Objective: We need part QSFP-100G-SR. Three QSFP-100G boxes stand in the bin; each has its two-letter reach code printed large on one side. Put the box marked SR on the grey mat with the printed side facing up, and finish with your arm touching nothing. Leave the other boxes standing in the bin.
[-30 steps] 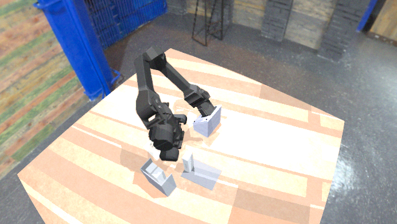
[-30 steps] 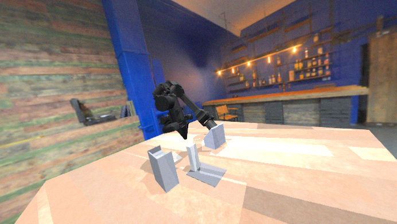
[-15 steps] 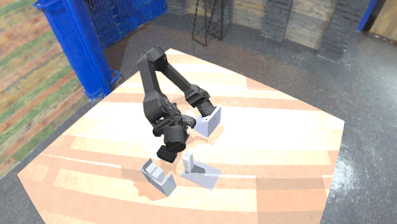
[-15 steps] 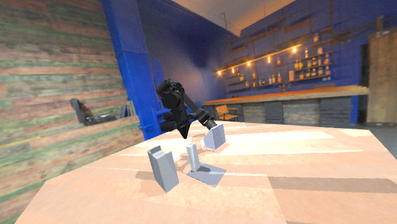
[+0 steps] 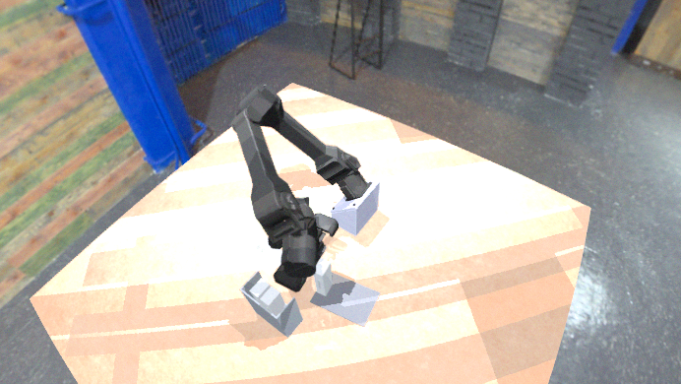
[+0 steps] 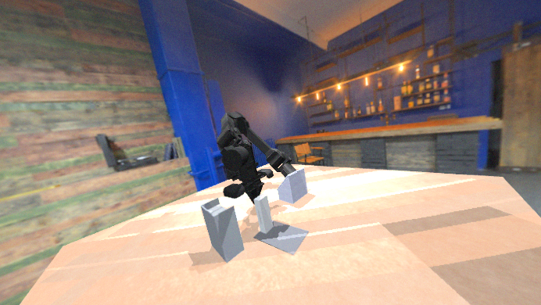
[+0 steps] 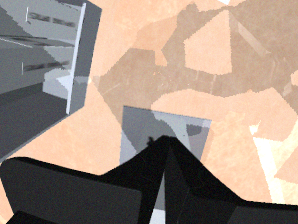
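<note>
The SR box (image 5: 323,278) (image 6: 263,214), judging by its place, stands upright at the edge of the grey mat (image 5: 361,307) (image 6: 291,239) (image 7: 134,122). Just behind its top, the pincer (image 5: 321,251) (image 6: 253,201) (image 7: 168,143) is closed on nothing; a slow, high, square push should tip it without skidding, provided the print ends up uppermost.
</note>
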